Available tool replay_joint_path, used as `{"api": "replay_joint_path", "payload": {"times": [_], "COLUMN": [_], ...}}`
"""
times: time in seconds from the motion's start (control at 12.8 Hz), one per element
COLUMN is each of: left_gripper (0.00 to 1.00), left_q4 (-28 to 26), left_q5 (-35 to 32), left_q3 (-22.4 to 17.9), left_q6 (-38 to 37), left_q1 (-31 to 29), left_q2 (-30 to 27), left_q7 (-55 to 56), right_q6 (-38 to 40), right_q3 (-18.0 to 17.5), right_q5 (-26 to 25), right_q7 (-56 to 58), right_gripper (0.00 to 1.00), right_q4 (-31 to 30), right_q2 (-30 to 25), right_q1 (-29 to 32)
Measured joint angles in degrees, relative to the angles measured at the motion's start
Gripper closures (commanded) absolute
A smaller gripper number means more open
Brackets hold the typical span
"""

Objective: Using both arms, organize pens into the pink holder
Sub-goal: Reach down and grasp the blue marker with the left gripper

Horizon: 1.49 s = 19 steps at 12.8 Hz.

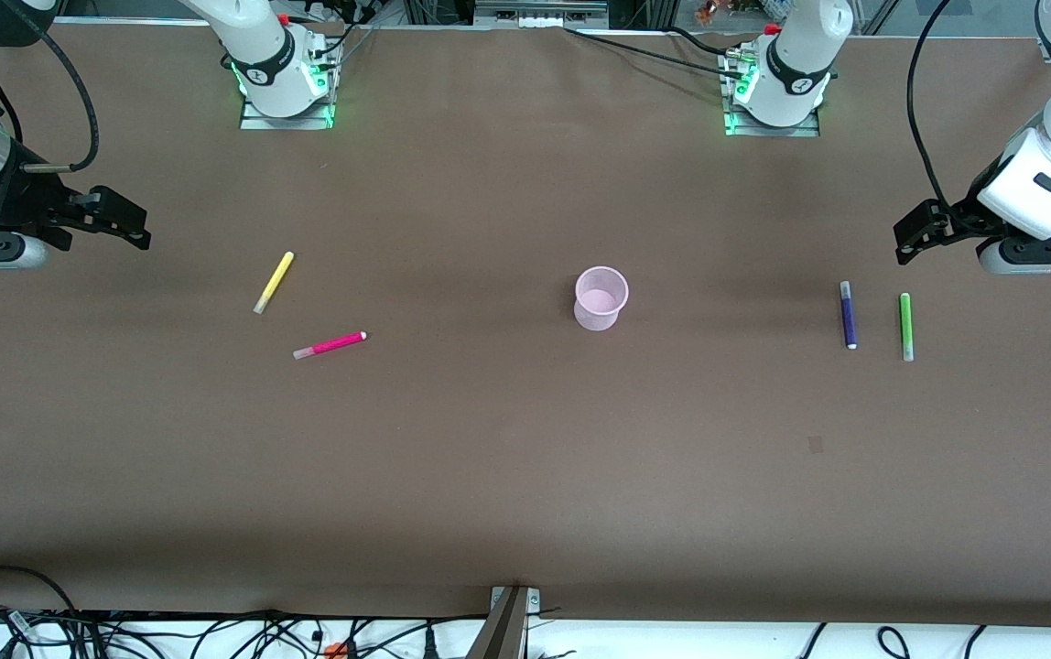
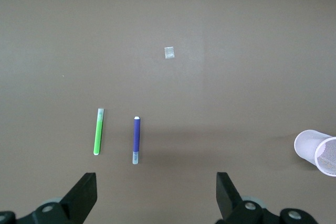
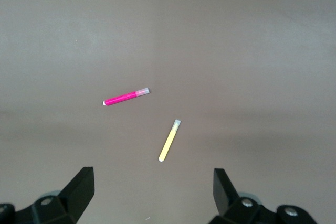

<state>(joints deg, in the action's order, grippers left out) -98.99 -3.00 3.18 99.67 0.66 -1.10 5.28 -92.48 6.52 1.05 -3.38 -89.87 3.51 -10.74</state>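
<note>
The pink holder (image 1: 601, 297) stands upright mid-table; it also shows in the left wrist view (image 2: 315, 149). The yellow pen (image 1: 274, 282) and the magenta pen (image 1: 330, 345) lie flat toward the right arm's end. The purple pen (image 1: 848, 314) and the green pen (image 1: 905, 326) lie flat side by side toward the left arm's end. My right gripper (image 1: 127, 227) hangs open and empty above the table near the yellow pen (image 3: 169, 140) and magenta pen (image 3: 126, 97). My left gripper (image 1: 910, 240) hangs open and empty near the purple pen (image 2: 136, 140) and green pen (image 2: 98, 131).
The two arm bases (image 1: 286, 91) (image 1: 773, 96) with green lights stand along the table's edge farthest from the front camera. A small pale square patch (image 1: 816, 444) lies on the brown tabletop nearer the front camera than the purple pen. Cables (image 1: 214, 631) run along the near edge.
</note>
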Motion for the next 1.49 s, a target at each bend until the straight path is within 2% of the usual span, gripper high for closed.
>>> {"api": "replay_joint_path", "payload": {"times": [0.63, 0.94, 1.1, 1.25, 1.49], "left_gripper": [0.0, 0.0, 0.0, 0.0, 0.0], "left_q4": [1.41, 1.42, 1.11, 0.81, -0.86], "left_q5": [0.0, 0.0, -0.02, -0.03, -2.09], "left_q3": [-0.2, -0.24, -0.72, -1.13, -1.36], "left_q6": [-3.74, -11.56, -13.71, -13.16, -3.24], "left_q1": [-0.04, -0.05, -0.73, -3.88, -6.44], "left_q2": [1.17, 2.96, 6.76, 12.92, 20.52], "left_q7": [-0.28, -4.13, -4.78, -5.56, -6.54], "right_q6": [-2.06, -2.87, -4.27, -4.67, -4.97], "right_q3": [-0.02, -0.19, -0.57, -0.76, -0.6], "right_q5": [0.01, 0.03, 0.08, 0.09, 0.39], "right_q7": [-0.1, -0.1, -0.1, -0.1, 0.02], "right_gripper": [0.0, 0.0, 0.0, 0.0, 0.0], "right_q4": [-0.16, -0.16, -0.16, -0.22, -0.27], "right_q2": [0.0, 0.0, 0.17, 0.82, 3.51], "right_q1": [0.0, -0.03, -0.15, -0.53, -0.62]}}
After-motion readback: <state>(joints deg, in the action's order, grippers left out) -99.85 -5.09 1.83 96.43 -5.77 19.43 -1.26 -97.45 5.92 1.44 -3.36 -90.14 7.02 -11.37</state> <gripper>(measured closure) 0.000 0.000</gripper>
